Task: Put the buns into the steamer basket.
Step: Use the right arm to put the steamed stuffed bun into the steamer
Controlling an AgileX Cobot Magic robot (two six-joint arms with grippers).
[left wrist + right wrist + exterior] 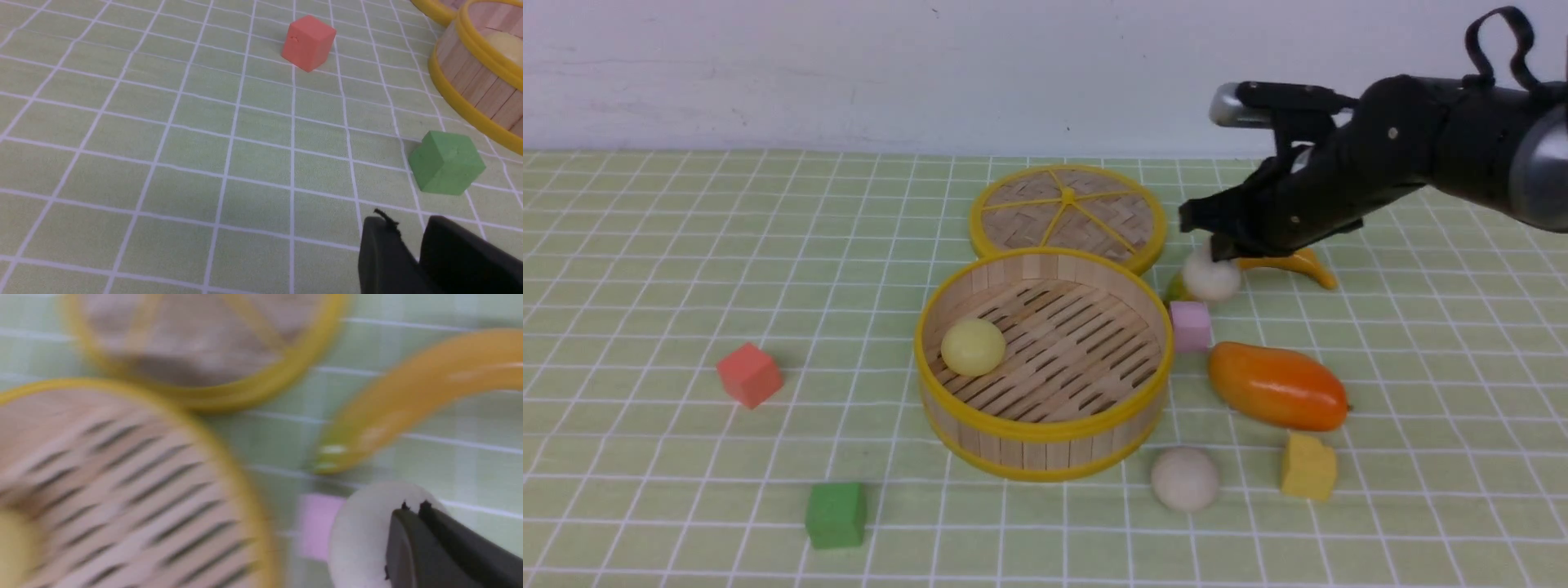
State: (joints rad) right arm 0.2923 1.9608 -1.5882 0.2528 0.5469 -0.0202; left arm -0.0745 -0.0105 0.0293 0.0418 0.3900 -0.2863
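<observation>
Buns counted: three. The right gripper [1218, 247] jaws are seen pressed together with one off-white bun [1211, 279] gripped between them; this bun is outside the steamer basket [1045, 453], which stands to the left of those jaws; one yellow bun [973, 346] is seen on the basket floor, well apart from both pairs of jaws; the second off-white bun [1185, 478] rests on the cloth [645, 286], well apart from the right jaws, near the basket wall. The left gripper [412, 234] jaws are parted by a narrow gap, nothing held. Cubes counted: four; green cube [446, 162] near, ahead of the left jaws; red cube [309, 42] farther ahead; pink cube [1191, 326] just below the right jaws' bun; yellow cube [1308, 467] well apart. One lid [1067, 214], one banana [1298, 265] and one mango [1276, 385] noted near the right jaws.
</observation>
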